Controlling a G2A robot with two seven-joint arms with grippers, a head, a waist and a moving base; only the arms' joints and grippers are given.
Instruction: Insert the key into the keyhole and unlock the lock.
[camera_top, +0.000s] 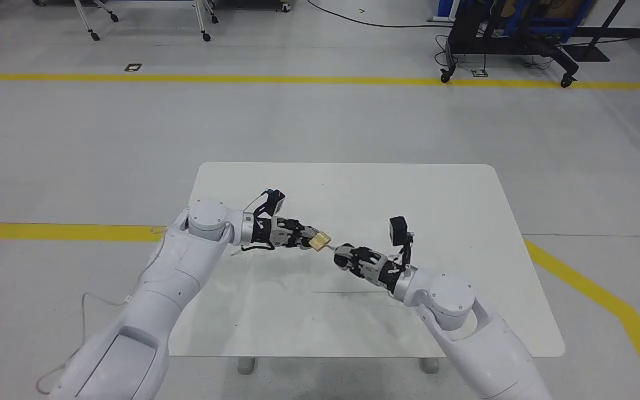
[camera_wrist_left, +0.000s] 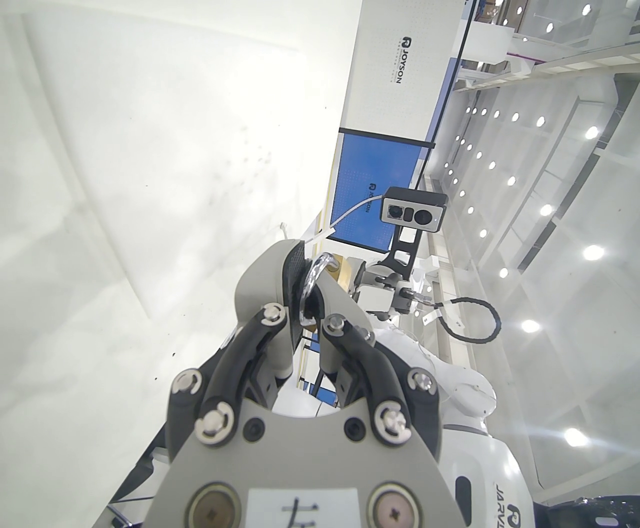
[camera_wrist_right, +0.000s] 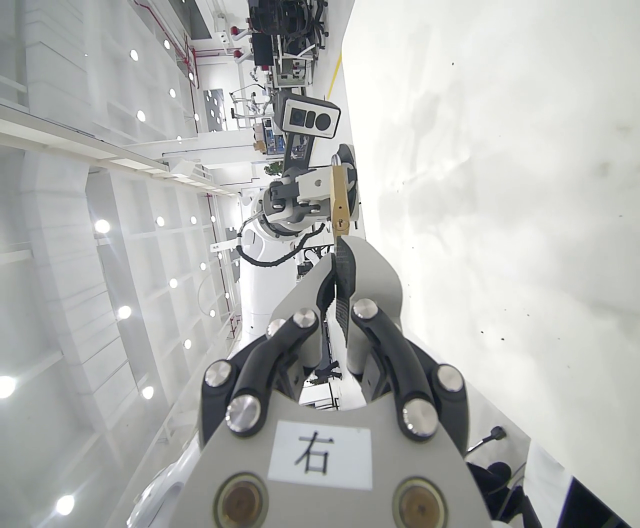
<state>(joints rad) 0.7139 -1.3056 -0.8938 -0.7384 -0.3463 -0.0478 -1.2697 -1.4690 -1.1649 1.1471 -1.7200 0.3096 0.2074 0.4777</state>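
left end effector (camera_wrist_left: 312, 280) grips lock (camera_wrist_right: 338, 197) by shackle; right end effector (camera_wrist_right: 344, 250) pinched shut beside lock

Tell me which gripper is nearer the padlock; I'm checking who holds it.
Left. The left gripper clamps the padlock by its shackle; the right gripper is shut, its tips right at the keyhole end.

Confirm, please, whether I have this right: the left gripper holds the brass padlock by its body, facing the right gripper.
Not quite: the left wrist view shows the left gripper holding the brass padlock by its silver shackle, not its body. It does face the right gripper.
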